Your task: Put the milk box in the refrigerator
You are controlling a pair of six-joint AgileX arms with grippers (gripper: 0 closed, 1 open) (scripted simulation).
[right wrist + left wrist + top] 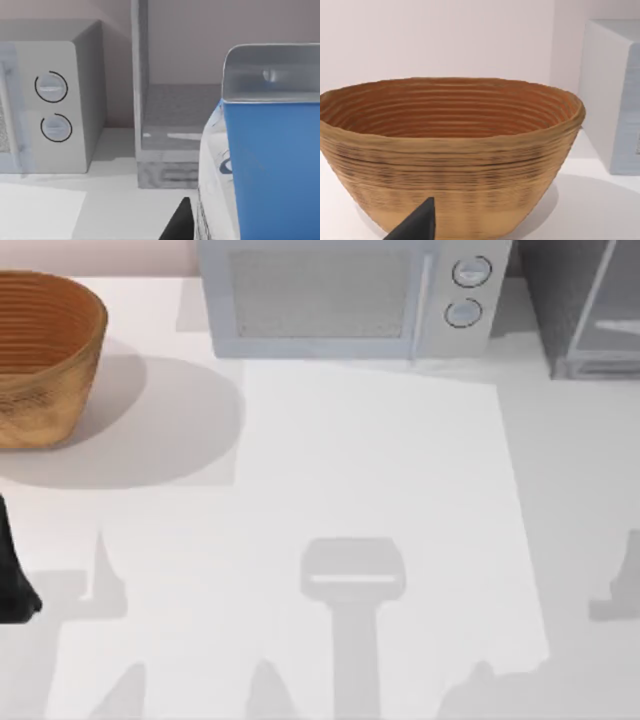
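Right wrist view: milk box (272, 165) near refrigerator (165, 135).

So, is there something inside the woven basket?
No. In the left wrist view, the woven basket has only bare ribbed inner walls.

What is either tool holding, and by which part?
The right tool appears to grip the milk box low on its side; the exact contact is hidden.
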